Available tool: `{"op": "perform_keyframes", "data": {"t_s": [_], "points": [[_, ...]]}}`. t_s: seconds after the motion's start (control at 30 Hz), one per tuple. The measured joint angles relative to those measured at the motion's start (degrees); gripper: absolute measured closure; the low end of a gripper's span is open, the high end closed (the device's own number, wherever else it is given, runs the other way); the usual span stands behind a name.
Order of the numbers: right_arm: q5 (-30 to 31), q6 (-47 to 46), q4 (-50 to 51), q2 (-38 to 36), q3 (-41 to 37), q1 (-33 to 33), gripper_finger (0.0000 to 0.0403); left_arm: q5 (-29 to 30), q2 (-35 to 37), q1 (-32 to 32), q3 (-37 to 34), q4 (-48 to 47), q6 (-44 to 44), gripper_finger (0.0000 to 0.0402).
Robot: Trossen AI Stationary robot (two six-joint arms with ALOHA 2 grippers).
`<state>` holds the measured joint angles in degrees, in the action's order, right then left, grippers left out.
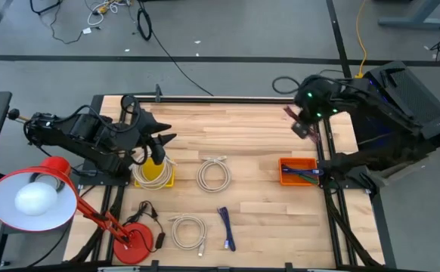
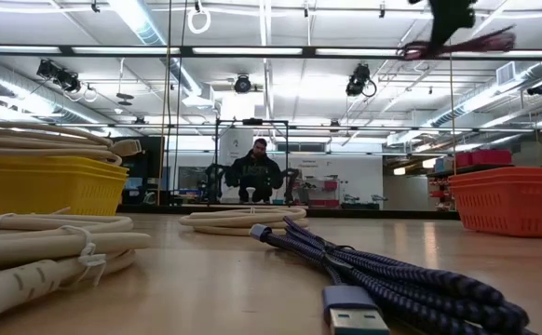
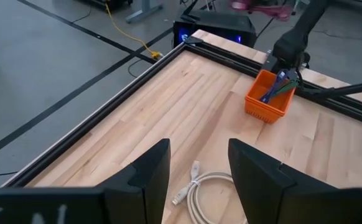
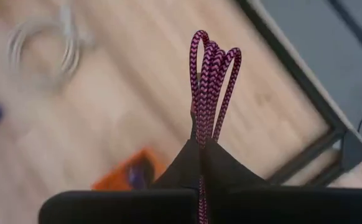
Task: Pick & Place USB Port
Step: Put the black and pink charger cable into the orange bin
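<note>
A coiled pink braided cable [image 4: 211, 74] is in my shut right gripper [image 4: 201, 148], which hovers high over the table's far right [image 1: 305, 127], beyond the orange basket [image 1: 297, 171]. That basket holds blue and green cables. My left gripper [image 3: 199, 180] is open and touches nothing; it hangs over the yellow basket [image 1: 153, 174], which holds a cream cable. Two cream coils [image 1: 212, 174] [image 1: 188, 230] and a blue braided USB cable [image 1: 226, 228] lie on the wooden table. My right gripper pinches the bundled pink cable between its two fingers. Several looped strands [image 4: 213, 118] stick out past the fingertips. In the low view the bundle [image 2: 462, 42] juts out sideways from the gripper, lifted clear of the table and high above it.
A red desk lamp [image 1: 35, 198] stands at the table's near left corner. A black frame rail [image 1: 227, 98] runs along the far edge. A cream coil lies between the baskets [image 1: 250, 132]. A person [image 2: 257, 172] crouches in the room behind the table.
</note>
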<state>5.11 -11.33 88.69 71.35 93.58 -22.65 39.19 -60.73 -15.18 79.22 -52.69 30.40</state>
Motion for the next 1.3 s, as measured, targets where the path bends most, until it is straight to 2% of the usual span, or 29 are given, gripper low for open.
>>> {"op": "perform_keyframes", "data": {"t_s": [0.07, 0.17, 0.37, 0.47, 0.6, 0.7, 1.07, 1.3], "points": [[-2.88, 0.43, 1.11, -0.13, 1.20, 1.56, 0.0403, 0.56, 0.00, 0.00, 0.00, 0.06, 0.00, 0.0232], [-10.54, 1.86, 1.11, -1.17, 1.16, 3.59, 0.0403, 1.08, 0.00, 0.01, 0.00, 0.48, 0.02, 0.0232], [-9.14, -0.36, 1.07, -0.44, -4.80, 9.28, 0.0403, 1.11, 0.00, 0.00, 0.00, 1.06, 0.45, 0.0232], [-11.67, -0.62, 1.30, -0.36, -12.38, 11.22, 0.0403, 1.13, 0.00, 0.01, 0.00, 1.74, 0.43, 0.0232], [-11.93, 0.41, 1.42, -0.72, -22.83, 12.87, 0.0403, 1.67, -0.02, 0.00, 0.00, 1.83, 0.43, 0.0232], [-13.43, 0.80, 1.48, -1.18, -27.36, 12.70, 0.0403, 2.34, 0.00, 0.01, 0.00, 1.86, 0.42, 0.0232], [-13.04, 1.69, 1.04, -1.18, -29.26, 12.67, 0.0403, 4.03, 0.00, 0.00, 0.00, 1.89, 0.45, 0.0232], [-12.12, 1.80, -2.98, -0.51, -29.75, 12.67, 0.0403, 4.93, -0.01, 0.01, 0.00, 1.92, 0.49, 0.0232]]}}
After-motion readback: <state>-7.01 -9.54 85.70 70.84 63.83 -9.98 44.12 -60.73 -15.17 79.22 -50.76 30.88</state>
